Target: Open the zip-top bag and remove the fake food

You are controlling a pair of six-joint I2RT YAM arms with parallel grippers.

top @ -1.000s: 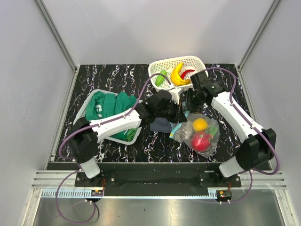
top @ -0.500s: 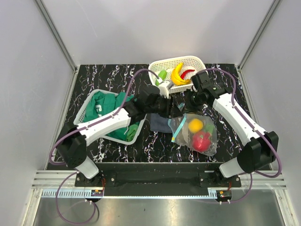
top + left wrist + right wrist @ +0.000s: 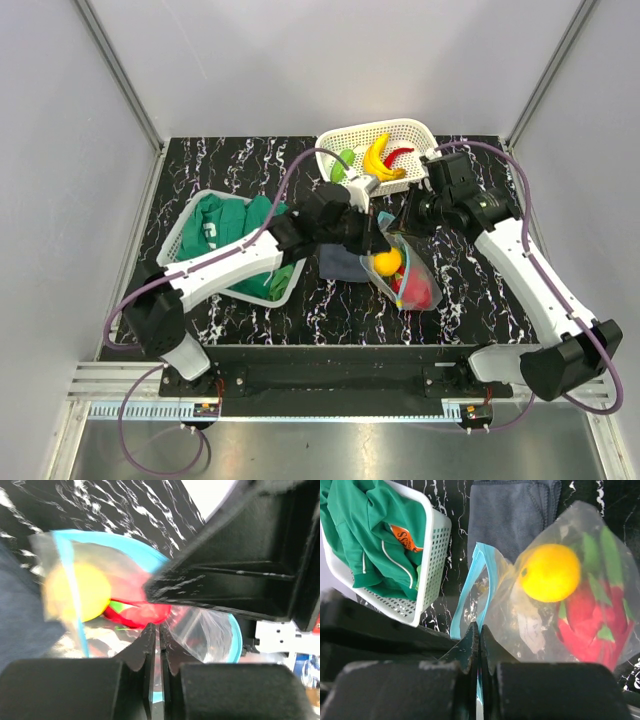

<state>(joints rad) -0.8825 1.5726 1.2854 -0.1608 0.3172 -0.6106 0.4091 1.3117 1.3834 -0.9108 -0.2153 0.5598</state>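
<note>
**Gripping the zip-top bag (image 3: 412, 278) from both sides**

Your left end effector (image 3: 156, 639) and right end effector (image 3: 476, 636) are each clamped on the bag's teal mouth. The bag is near the middle of the tabletop (image 3: 220, 165), just right of a dark cloth (image 3: 338, 264). A yellow fruit (image 3: 550, 572) and a red fruit (image 3: 587, 630) lie inside.

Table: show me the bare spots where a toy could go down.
Bare table lies behind the clothes basket, and along the near edge in front of the cloth and bag. The middle is crowded: left gripper and right gripper pinch the bag by the white basket.
</note>
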